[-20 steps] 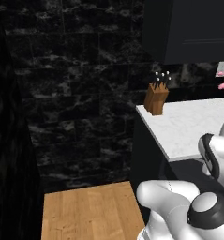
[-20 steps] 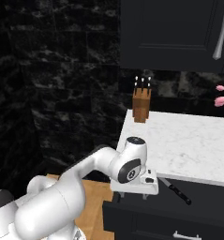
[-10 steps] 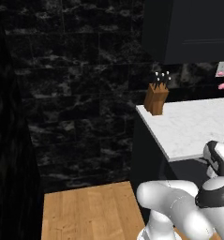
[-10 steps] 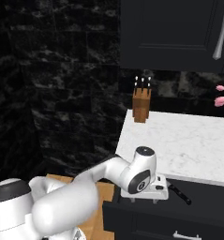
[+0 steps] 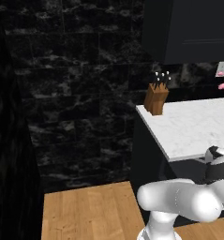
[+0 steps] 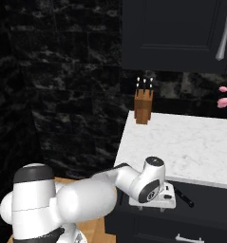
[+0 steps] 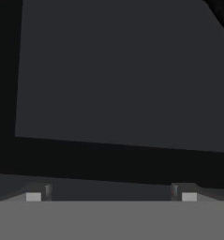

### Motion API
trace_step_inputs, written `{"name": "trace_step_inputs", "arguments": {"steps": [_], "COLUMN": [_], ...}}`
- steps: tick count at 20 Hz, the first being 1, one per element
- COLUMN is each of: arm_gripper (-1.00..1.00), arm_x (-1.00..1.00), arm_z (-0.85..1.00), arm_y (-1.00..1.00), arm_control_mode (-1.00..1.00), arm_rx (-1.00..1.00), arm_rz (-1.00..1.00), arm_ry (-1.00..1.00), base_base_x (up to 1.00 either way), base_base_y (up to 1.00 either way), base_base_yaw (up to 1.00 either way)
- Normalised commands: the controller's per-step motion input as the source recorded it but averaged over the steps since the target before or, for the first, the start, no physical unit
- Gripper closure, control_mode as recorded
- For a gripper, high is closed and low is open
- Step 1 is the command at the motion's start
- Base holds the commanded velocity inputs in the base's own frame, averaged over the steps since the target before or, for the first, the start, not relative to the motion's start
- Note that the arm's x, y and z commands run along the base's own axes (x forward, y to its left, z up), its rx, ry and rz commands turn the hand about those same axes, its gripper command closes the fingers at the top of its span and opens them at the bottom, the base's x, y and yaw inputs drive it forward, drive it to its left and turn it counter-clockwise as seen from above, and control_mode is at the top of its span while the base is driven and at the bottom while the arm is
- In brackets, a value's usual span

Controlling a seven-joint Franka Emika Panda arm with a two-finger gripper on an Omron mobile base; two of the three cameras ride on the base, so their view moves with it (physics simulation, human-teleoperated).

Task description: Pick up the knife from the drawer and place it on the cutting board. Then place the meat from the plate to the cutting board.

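One gripper [image 7: 111, 194], jaws wide apart; one knife block [image 6: 143, 108] on one counter [image 6: 191, 144]

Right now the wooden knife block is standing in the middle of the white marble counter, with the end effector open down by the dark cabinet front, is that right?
Not quite. The knife block stands at the back left corner of the marble counter, not the middle; the right base view shows it. The end effector is indeed open, low by the dark cabinet front.

Veined white marble counter [image 6: 181, 142], brown wooden knife block [image 6: 143, 108], matt black drawer [image 7: 123, 75], planked wood floor [image 5: 90, 211]
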Motion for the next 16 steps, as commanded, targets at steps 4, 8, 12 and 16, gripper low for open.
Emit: {"name": "trace_step_inputs", "arguments": {"steps": [4,8,12,16], "arm_gripper": [-1.00,-1.00,-1.00,-1.00], "arm_x": [0.00,0.00,0.16,0.24], "arm_z": [-0.09,0.00,0.00,-0.04], "arm_y": [-0.03,0.00,0.00,0.00], "arm_control_mode": [-1.00,-1.00,-1.00,-1.00], "arm_rx": [0.00,0.00,0.00,0.00], "arm_rz": [0.00,0.00,-0.01,-0.06], "arm_ry": [0.00,0.00,0.00,0.00], "base_base_x": [0.00,0.00,0.00,0.00], "base_base_y": [0.00,0.00,0.00,0.00], "base_base_yaw": [0.00,0.00,0.00,0.00]}}
